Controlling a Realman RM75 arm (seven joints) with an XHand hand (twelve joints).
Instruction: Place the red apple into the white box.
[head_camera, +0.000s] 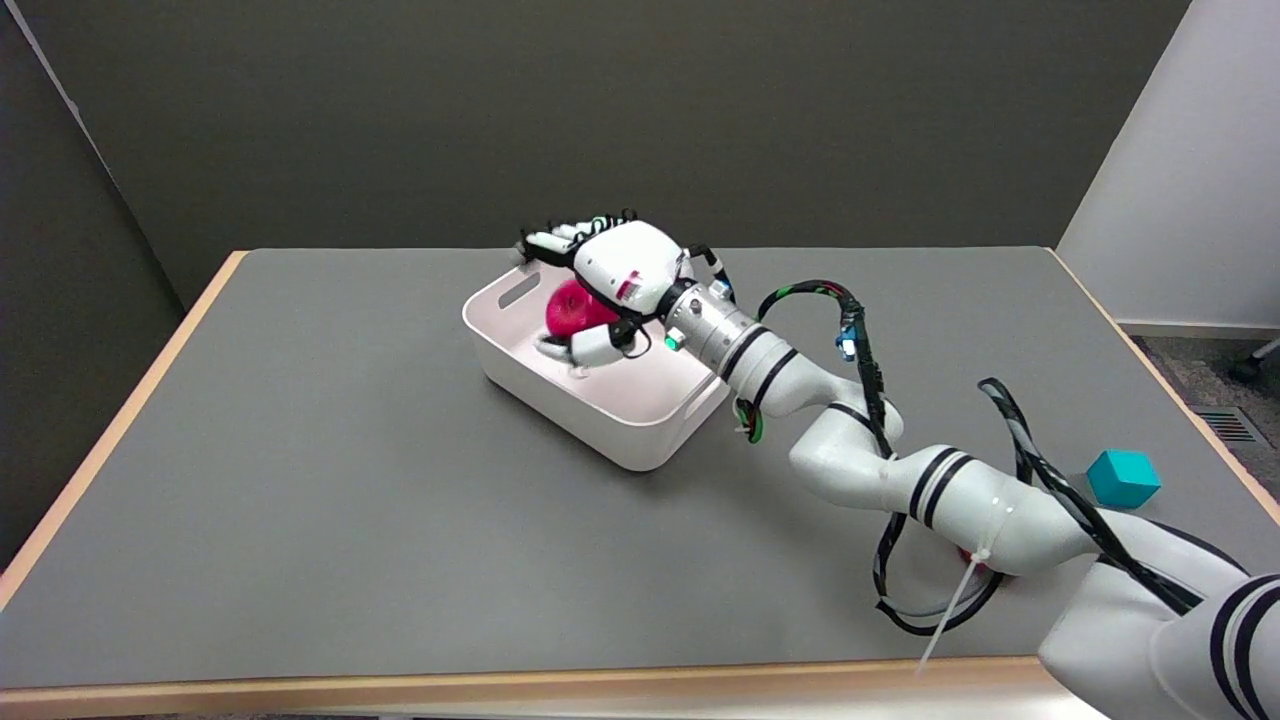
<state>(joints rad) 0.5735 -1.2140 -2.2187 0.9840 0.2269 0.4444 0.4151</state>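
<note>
Our right hand (612, 285) hovers over the white box (600, 400), palm down, and we see its fingers (548, 244) reaching past the far rim while the thumb (592, 347) curls beneath, so that the red apple (570, 308) shows between them, not gripped. From there we work down by size. We see the grey bench (400, 480) filling most of the view, edged with a pale wooden border and backed by a dark wall. Our white arm (900, 470) crosses it from the lower right, banded in black and trailed by looping black cables. We find the white box just left of the bench's middle, turned at an angle to the bench edges, with a slot handle cut into each of its end walls. We see the red apple inside the box's outline near the far end, below the palm; we cannot tell whether it touches the box floor. We spot a small teal cube (1122, 478) near the right edge, well apart from the box, and a sliver of something red (975, 560) under the arm, too hidden to identify.
</note>
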